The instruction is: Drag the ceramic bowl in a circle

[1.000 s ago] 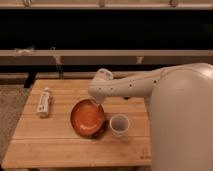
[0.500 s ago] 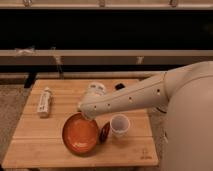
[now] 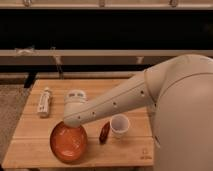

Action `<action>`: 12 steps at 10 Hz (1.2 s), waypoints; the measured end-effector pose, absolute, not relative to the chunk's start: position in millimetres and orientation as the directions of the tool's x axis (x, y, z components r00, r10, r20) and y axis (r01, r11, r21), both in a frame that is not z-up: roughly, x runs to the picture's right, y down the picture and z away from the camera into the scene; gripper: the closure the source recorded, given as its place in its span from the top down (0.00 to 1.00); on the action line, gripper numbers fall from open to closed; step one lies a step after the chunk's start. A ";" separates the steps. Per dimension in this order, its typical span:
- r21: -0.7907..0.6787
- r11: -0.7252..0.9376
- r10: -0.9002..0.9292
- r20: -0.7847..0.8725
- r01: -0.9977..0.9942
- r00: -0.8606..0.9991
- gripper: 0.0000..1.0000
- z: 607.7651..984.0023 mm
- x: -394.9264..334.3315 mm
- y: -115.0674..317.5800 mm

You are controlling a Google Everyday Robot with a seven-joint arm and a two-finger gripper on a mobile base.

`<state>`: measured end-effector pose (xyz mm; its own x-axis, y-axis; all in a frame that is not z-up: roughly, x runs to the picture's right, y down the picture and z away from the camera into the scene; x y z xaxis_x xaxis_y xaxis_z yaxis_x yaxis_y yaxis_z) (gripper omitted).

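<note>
Gripper (image 3: 69, 122) clenched at the far rim of the wide, shallow orange-red ceramic bowl (image 3: 68, 142), near the front left edge of the wooden slatted table (image 3: 35, 135).

Left to right: a white bottle (image 3: 45, 102) lying at the table's left, the bowl, a dark reddish-brown object (image 3: 104, 132) just beside it, then a small white cup (image 3: 119, 125).

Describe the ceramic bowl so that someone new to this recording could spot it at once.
On the wooden table, look to the front left edge, under the end of the robot's white arm, where the gripper meets the ceramic bowl's far rim. It is a wide, shallow, round orange-red dish. The white cup to its right is far narrower, and the dark reddish object between them is small and slim.
</note>
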<state>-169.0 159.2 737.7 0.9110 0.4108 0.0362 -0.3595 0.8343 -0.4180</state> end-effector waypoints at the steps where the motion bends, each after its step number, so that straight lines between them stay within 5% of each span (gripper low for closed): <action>1: -0.411 0.842 0.404 0.048 -0.350 0.914 0.18 738.3 -182.1 151.7; 8: -0.375 0.858 0.404 0.074 -0.350 0.912 0.19 753.9 -242.1 95.6; 12: -0.362 0.825 0.466 0.000 -0.434 0.885 0.55 801.9 -209.1 63.1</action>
<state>-209.1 63.1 801.9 0.8849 0.4657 -0.0002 -0.4342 0.8249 -0.3618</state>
